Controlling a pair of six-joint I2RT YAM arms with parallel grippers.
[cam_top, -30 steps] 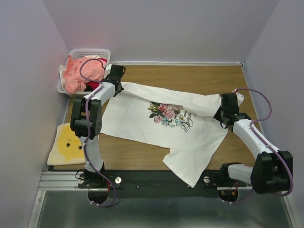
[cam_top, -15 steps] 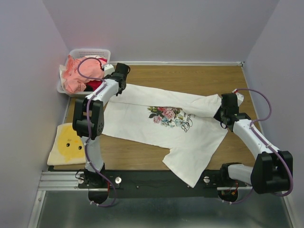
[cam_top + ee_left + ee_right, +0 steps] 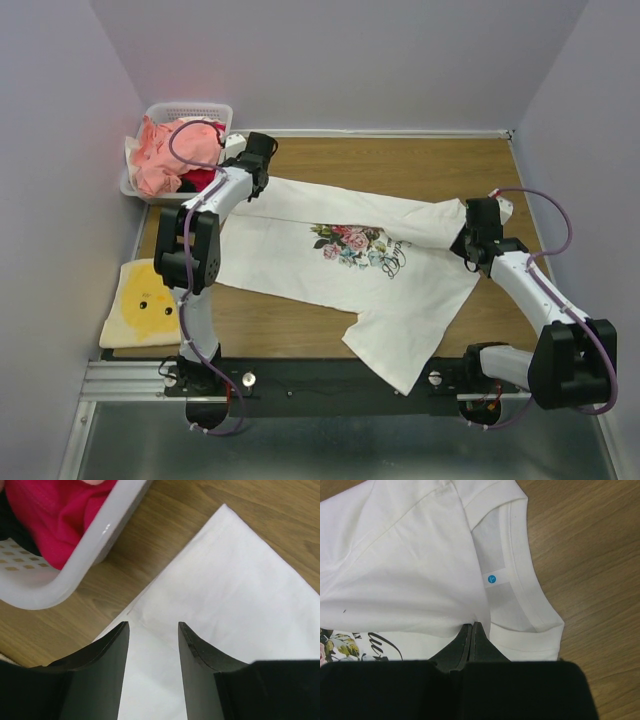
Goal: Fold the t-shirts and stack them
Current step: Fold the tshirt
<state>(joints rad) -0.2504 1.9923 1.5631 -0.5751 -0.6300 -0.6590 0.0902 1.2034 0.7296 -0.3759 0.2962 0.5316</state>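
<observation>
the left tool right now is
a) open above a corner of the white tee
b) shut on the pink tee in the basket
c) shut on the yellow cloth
a: in the left wrist view the left tool has its jaws apart over the corner of the white tee, which lies flat beside the basket.

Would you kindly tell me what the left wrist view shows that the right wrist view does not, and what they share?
Only the left wrist view shows the basket holding red cloth, and the left gripper open over a plain corner of the white t-shirt. Only the right wrist view shows the shirt's neckband, its blue tag, the floral print's edge, and the right gripper shut on a fold of fabric. Both show the white t-shirt lying on the wooden table.
</observation>
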